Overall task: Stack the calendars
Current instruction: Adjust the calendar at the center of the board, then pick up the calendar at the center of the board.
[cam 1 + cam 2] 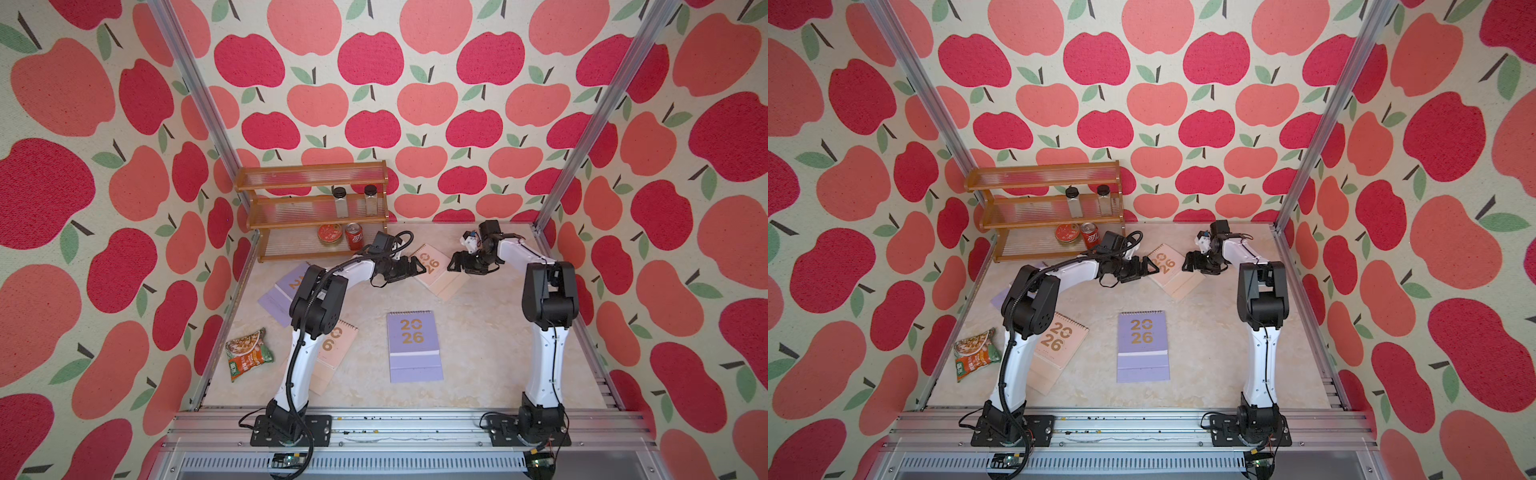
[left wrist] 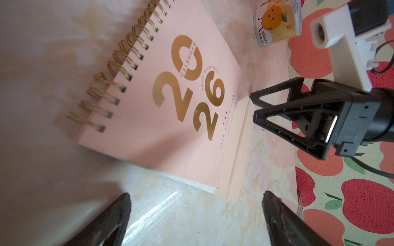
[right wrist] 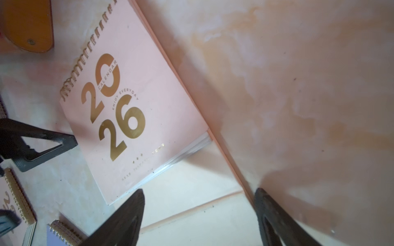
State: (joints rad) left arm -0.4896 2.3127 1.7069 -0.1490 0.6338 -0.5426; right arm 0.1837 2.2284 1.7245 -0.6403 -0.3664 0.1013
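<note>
Four calendars lie flat on the table. A peach calendar [image 1: 440,270] [image 1: 1173,270] lies at the back, between my two grippers. My left gripper [image 1: 422,266] [image 2: 196,198] is open just short of its left side. My right gripper [image 1: 451,266] [image 3: 199,193] is open, low over the fold-out base of this peach calendar [image 3: 149,85] at its right corner. Neither holds anything. A lavender calendar [image 1: 413,345] lies mid-table. A second peach one [image 1: 336,349] and a second lavender one [image 1: 282,291] lie partly under my left arm.
A wooden rack [image 1: 311,208] stands at the back left with two jars, a round tin [image 1: 330,233] and a red can [image 1: 354,237]. A green-orange snack packet [image 1: 249,353] lies at the left edge. A small can with an orange cartoon [image 2: 277,23] stands by the back wall.
</note>
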